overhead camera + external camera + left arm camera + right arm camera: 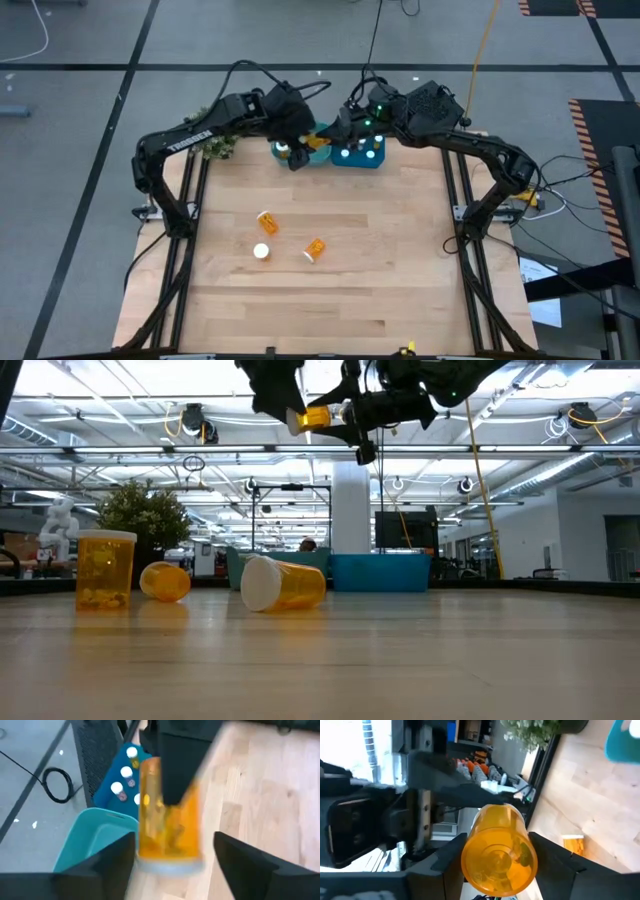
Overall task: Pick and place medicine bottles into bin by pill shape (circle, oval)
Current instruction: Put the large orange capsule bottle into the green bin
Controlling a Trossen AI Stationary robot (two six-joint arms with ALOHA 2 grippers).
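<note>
the right gripper (497, 857) is clamping an orange bottle (500, 851) between its fingers, holding it high above the table's far edge. the left gripper (172, 857) is standing spread open around that same bottle (167, 820), fingers either side and apart from its wall, the white cap facing the left wrist. the bottle's long axis is lying level between the arms, so this looks like a handover. just past it are sitting the light teal bin (95, 837) and the blue bin (358, 152).
</note>
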